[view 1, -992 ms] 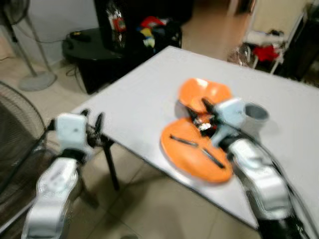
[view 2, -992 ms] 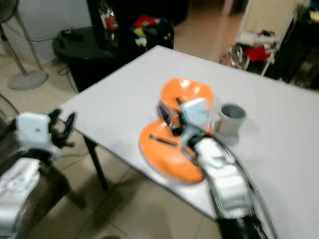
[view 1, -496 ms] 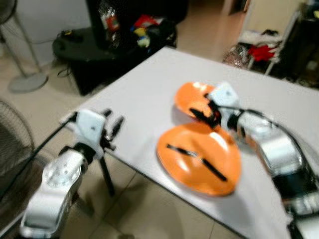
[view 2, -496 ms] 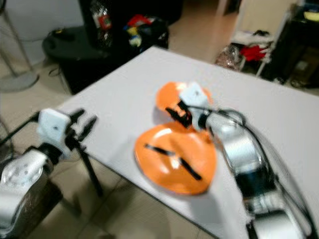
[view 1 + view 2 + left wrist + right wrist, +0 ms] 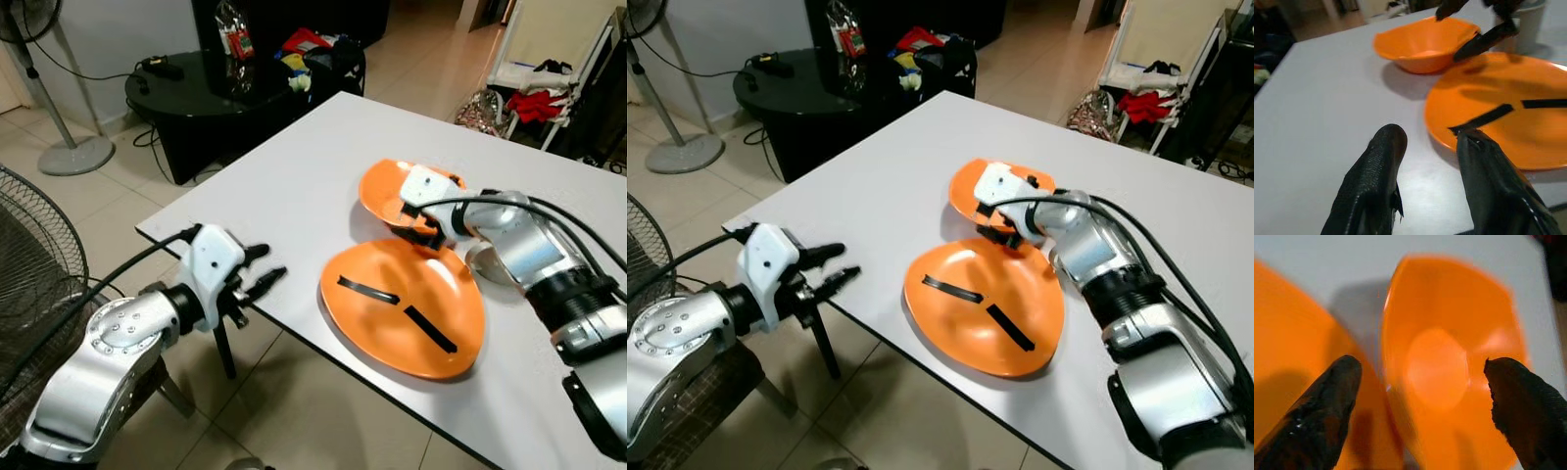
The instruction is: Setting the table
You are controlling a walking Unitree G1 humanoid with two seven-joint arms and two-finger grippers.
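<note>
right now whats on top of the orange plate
Two flat black strips lie on the orange plate, apart from each other. I cannot tell what they are. The orange bowl sits just behind the plate, with the right gripper open-jawed over it.

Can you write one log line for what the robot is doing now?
right gripper: open over orange bowl | left gripper: open, near orange plate

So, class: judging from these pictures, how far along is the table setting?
Done: the orange plate with two black utensils lies near the table edge. In hand: the open right claw hovers over the orange bowl. Left: placing bowl and cup; left claw waits open.
</note>
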